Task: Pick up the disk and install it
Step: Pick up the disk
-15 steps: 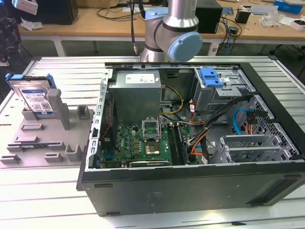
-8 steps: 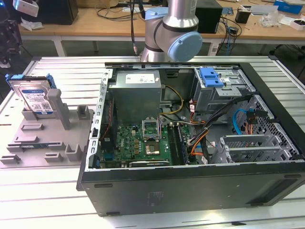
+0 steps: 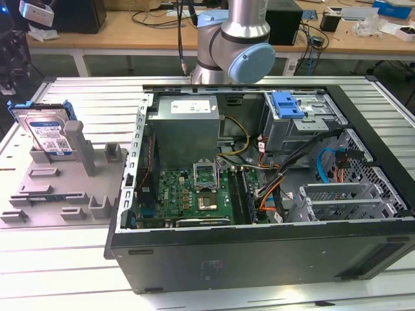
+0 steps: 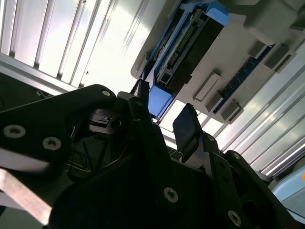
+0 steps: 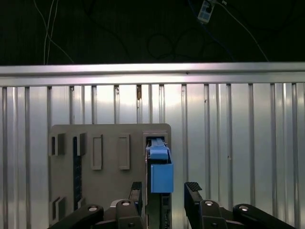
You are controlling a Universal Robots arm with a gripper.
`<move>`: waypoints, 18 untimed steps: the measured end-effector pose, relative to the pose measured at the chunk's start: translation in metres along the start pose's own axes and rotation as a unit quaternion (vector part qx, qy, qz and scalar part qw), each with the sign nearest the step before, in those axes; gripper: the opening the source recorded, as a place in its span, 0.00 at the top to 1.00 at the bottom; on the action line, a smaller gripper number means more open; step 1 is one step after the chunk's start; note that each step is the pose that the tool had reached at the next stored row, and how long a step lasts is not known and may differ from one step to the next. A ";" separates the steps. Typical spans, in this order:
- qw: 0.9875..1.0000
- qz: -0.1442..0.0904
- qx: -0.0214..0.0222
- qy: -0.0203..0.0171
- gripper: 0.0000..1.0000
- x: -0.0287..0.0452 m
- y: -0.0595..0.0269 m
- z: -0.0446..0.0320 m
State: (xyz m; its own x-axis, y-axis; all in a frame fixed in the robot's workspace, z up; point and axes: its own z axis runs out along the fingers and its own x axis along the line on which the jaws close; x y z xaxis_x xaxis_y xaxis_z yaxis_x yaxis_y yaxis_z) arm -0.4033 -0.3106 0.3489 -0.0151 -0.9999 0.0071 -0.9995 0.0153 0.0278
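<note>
Standing in holder (image 3: 65, 189), blue-labelled disk (image 3: 45, 129), tool (image 5: 164, 186) parted

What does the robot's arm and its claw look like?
The arm is a shiny silver tube with a grey joint and a round light-blue cap. The gripper is black, with two flat fingers and small silver screws.

Robot arm (image 3: 232, 39) cut off by the exterior view's upper edge; grey holder post (image 3: 83, 146) hides the disk (image 3: 45, 129) in part, near the table's (image 3: 97, 97) corner.
</note>
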 end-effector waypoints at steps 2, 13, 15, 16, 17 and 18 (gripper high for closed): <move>1.000 0.000 0.000 0.000 0.52 0.0000 0.0001 0.0011; 1.000 0.000 0.000 0.000 0.52 0.0011 0.0003 0.0104; 1.000 0.000 0.000 0.000 0.52 0.0015 0.0003 0.0123; 1.000 0.000 0.000 0.000 0.52 0.0016 0.0002 0.0131; 1.000 0.000 0.000 0.000 0.52 0.0017 0.0002 0.0140; 1.000 0.000 0.000 0.000 0.52 0.0018 0.0002 0.0149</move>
State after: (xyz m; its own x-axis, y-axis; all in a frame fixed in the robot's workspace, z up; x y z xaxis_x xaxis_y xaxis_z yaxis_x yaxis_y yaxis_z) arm -0.4039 -0.3126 0.3341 -0.0151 -0.9999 0.0071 -0.9995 0.0153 0.0277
